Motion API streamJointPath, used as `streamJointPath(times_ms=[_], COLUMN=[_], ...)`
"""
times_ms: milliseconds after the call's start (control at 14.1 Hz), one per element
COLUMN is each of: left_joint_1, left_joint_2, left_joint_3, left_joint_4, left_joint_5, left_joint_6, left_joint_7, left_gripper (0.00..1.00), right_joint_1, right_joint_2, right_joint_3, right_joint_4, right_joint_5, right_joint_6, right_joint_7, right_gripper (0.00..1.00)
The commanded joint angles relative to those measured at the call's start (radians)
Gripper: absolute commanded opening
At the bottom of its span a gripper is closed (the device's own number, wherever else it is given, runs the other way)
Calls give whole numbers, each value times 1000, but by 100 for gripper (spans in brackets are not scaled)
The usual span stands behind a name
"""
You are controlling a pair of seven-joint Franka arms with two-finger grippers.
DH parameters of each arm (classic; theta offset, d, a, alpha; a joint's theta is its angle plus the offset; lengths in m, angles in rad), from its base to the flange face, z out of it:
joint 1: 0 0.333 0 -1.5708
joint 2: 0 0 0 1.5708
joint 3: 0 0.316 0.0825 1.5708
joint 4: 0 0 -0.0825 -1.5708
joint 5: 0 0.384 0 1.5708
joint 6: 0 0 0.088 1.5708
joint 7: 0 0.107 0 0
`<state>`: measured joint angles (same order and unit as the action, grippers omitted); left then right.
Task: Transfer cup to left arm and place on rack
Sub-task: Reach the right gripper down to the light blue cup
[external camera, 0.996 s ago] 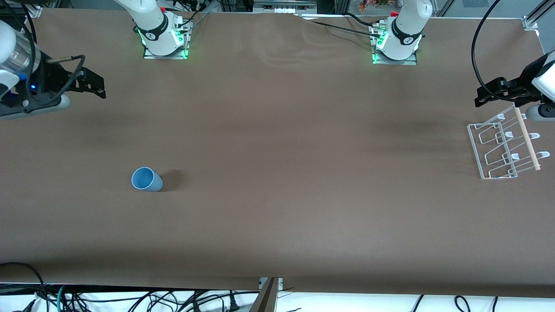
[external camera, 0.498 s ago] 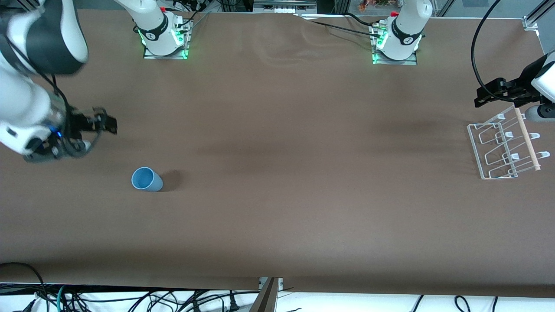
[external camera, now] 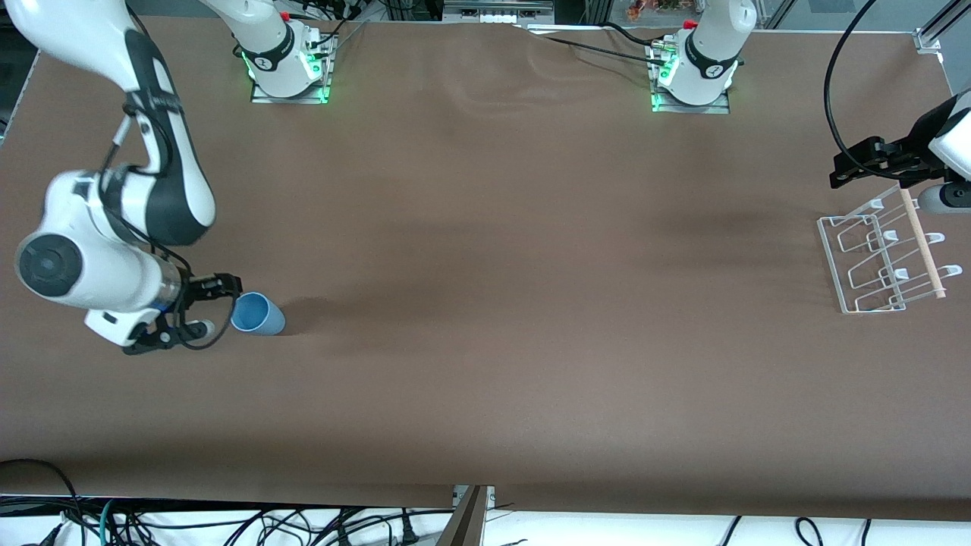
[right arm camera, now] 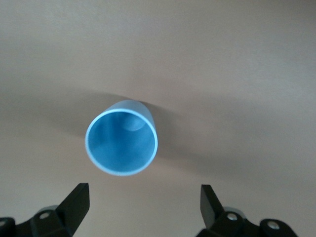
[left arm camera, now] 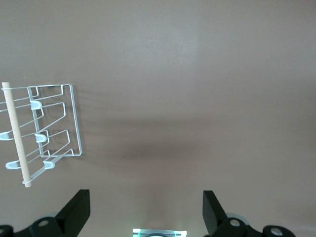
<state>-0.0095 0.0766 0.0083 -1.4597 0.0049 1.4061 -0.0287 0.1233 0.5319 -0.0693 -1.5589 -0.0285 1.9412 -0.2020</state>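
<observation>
The light-blue cup [external camera: 256, 314] stands mouth up on the brown table toward the right arm's end. In the right wrist view I look down into its open mouth [right arm camera: 122, 144]. My right gripper [external camera: 215, 306] is open and empty. It hangs just beside the cup, and its jaws [right arm camera: 143, 200] do not reach around it. The white wire rack [external camera: 884, 254] with its wooden rod sits at the left arm's end and shows in the left wrist view [left arm camera: 49, 123]. My left gripper [external camera: 840, 171] is open and empty [left arm camera: 145, 200], waiting above the table by the rack.
The two arm bases [external camera: 288, 64] [external camera: 694, 72] with green lights stand along the table edge farthest from the front camera. Cables hang below the table edge nearest it [external camera: 227, 523]. Wide brown tabletop [external camera: 531, 303] lies between cup and rack.
My right arm has swung from the table's end down toward the front camera, and its open gripper now sits next to the cup. The cup, the rack and the left arm have not moved.
</observation>
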Motion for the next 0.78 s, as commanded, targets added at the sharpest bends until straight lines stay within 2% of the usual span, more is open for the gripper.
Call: streamJointPath(times_ms=[0,427,569,640,711], left_joint_1=[-1,-1,-1,-1,-1], left_joint_2=[12,12,14,14,12], left_joint_3=[-2,-2,-2,-2,-2], left_joint_4=[27,27,27,27,27], left_joint_5=[15,15,15,15,15], left_joint_6=[-12,-12,-12,-12,-12], left_joint_7=[-2,-2,-2,-2,-2], left_gripper=[100,100,100,100,100], right_joint_1=[-20,-39,-31,-31,-31], right_joint_2=[-4,57,74,82,95], right_joint_3=[8,10,11,13,13], right_joint_4=[-58,-58,-56,-56,-56], right_joint_5=[-5,24,27,42,51], right_joint_6=[79,162,171,173,180], right_joint_7=[-17,-22,-14,-11,-19], right_gripper=[99,97,91,85,75])
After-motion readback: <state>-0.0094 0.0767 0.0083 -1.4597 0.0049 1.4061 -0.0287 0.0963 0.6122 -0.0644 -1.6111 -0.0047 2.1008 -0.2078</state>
